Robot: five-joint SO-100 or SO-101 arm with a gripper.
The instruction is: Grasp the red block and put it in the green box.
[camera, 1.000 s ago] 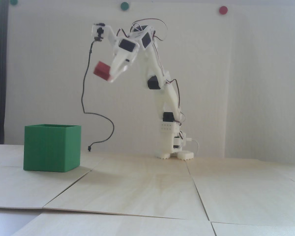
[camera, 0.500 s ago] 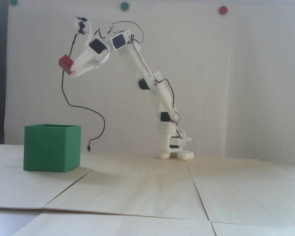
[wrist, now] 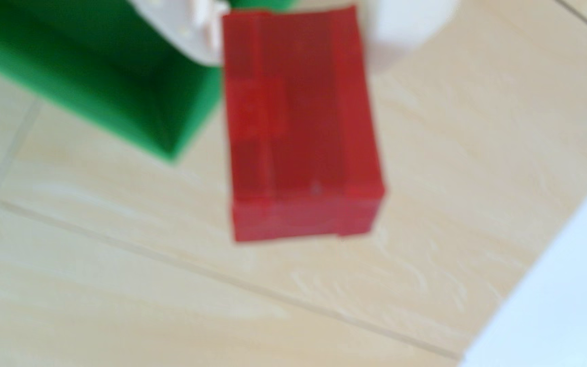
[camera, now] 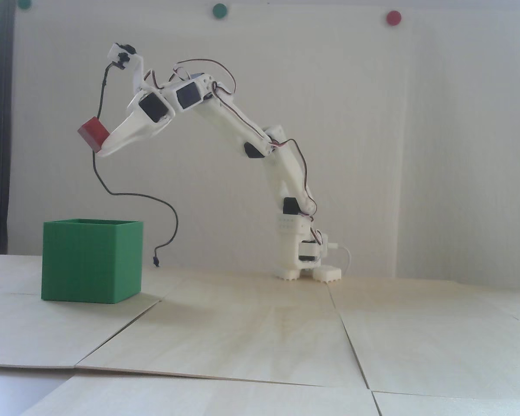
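White claw (camera: 99, 145) clamped on small matte red rectangular block (camera: 92, 133), held high above large green ribbed box (camera: 91, 262) on pale wooden tabletop (camera: 260, 329).

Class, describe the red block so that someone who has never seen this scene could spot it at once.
In the fixed view, start at the green box on the wooden table, then look straight up. There the white arm's hand grips the red block, the only red thing apart from the round dot on the wall.
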